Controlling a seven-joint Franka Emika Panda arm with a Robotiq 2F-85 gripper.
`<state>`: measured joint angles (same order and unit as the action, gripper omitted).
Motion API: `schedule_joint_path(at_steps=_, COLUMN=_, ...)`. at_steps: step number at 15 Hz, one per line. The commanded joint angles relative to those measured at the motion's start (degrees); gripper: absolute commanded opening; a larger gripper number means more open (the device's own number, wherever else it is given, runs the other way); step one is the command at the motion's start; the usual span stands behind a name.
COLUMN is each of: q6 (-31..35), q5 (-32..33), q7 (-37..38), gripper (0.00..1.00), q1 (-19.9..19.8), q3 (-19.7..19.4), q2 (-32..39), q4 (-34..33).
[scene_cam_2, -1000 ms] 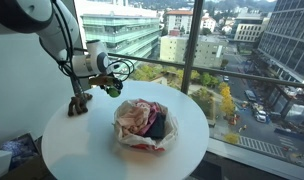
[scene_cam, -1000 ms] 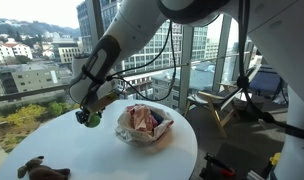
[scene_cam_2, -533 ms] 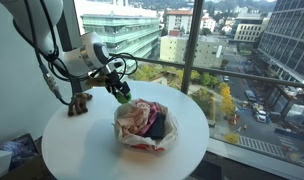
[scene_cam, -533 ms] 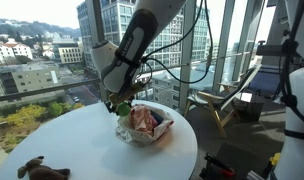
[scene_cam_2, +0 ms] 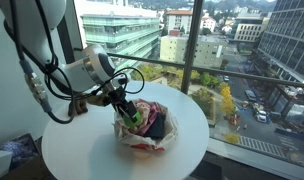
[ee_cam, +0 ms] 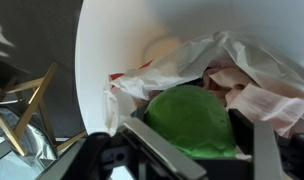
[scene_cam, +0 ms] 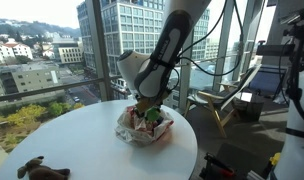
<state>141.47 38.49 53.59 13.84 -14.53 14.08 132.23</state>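
- Green ball is held between the 2 fingers of the gripper. The jaws are clamped on its sides and kept wide by its girth.
- No long axis can be made out on it. It is seen as round, so no direction of grip is favoured.
- It is held just above the crumpled bag of pink and red cloth, over the side nearer the arm. Whether it touches the cloth cannot be told.
- The bag is set near the middle of the round white table, and only 1 arm is present.
- A brown plush toy is seen at the table's edge, well apart from the bag.
- The ball is shown plainly in the wrist view and in exterior view 2. In exterior view 1 it is also largely in sight, below the gripper.
- A wooden chair frame is also shown beyond the table rim in the wrist view.
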Motion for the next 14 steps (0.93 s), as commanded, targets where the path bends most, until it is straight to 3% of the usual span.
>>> schedule_joint_path(at_steps=1, q6=1.8, q5=4.2, q7=3.9, gripper=0.57, q1=-3.8, q3=2.3, q2=6.0, q4=-4.9)
schedule_joint_path(at_steps=9, q6=5.0, q5=8.7, q7=7.0, gripper=0.57, q1=-4.3, q3=1.3, q2=23.5, q4=-19.2)
schedule_joint_path(at_steps=14, q6=6.9, q5=9.3, q7=8.6, gripper=0.57, q1=-4.3, q3=1.8, q2=31.5, q4=-24.3)
